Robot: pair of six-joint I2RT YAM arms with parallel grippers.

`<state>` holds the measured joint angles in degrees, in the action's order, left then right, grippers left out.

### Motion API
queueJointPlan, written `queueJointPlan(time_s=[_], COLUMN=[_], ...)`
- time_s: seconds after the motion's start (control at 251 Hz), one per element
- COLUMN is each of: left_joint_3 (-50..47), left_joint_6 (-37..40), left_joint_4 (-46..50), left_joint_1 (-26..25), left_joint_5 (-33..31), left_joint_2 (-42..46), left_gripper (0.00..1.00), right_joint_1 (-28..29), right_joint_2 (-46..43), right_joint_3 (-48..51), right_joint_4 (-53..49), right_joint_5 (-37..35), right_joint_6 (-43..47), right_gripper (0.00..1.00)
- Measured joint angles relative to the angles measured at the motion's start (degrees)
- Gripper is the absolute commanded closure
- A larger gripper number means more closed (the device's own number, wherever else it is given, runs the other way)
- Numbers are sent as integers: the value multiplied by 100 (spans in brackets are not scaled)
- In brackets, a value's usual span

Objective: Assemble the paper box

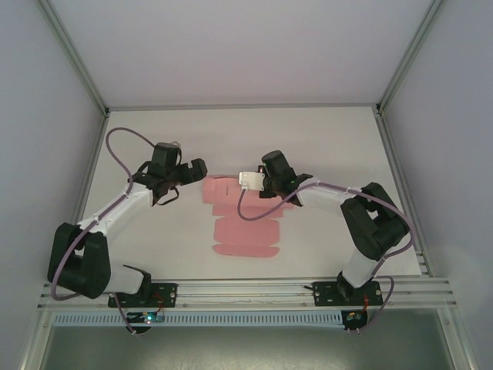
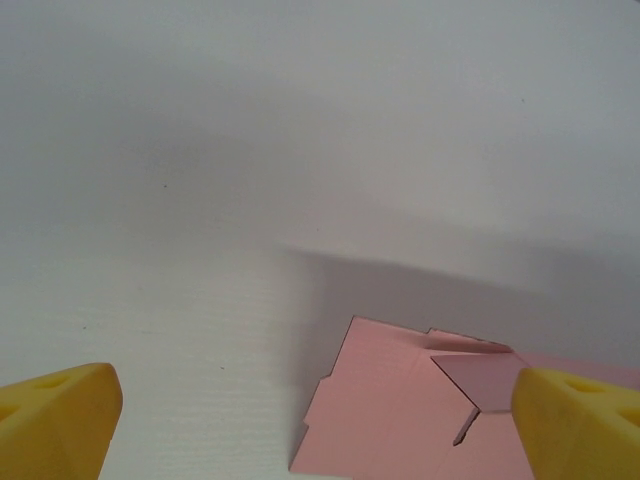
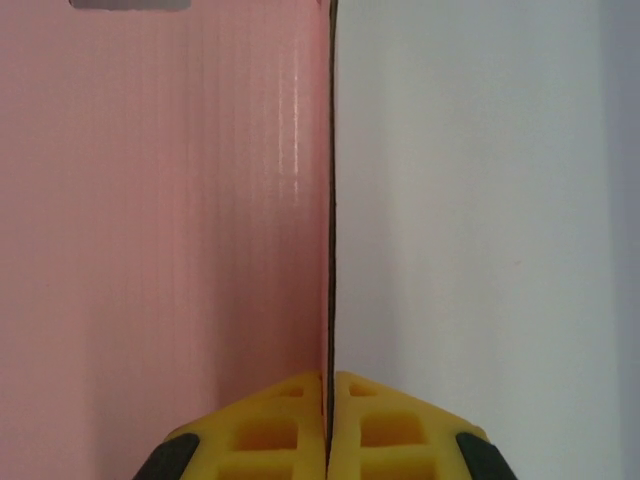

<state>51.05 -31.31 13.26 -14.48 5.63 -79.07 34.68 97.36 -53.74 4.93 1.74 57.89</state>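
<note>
Pinching the 12 o'clock edge of the box, right claw is clenched; bare table all round; left claw gapes wide, empty.

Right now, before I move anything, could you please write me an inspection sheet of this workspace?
Surface: white table, flat.
Job's things: paper box, a pink die-cut sheet lying mid-table, not assembled; one far flap looks lifted.
Clutter: nothing seen.
End effectors: left end effector open, near the sheet's far left corner; right end effector shut on an edge of the card.
Cables: purple; left cable loops away from the sheet, right cable crosses over it.
Surroundings: white walls, metal rail at the near edge.
</note>
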Motion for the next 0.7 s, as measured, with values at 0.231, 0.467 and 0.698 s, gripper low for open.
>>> queueJointPlan(time_s=[0.231,0.467,0.698], left_joint_3=[151,149,111], left_joint_6=[-15,116,332], left_joint_4=[-114,-190,-553], left_joint_1=[35,35,2], left_joint_5=[446,938,1556], left_joint_2=[-564,-675,-752], left_gripper=[0,0,0], right_joint_1=[87,111,149], right_joint_2=[-133,-444,-496], right_joint_3=[114,227,227], right_joint_4=[352,501,474], right_joint_5=[-42,11,173], right_joint_6=[59,-15,-111], right_gripper=[97,97,98])
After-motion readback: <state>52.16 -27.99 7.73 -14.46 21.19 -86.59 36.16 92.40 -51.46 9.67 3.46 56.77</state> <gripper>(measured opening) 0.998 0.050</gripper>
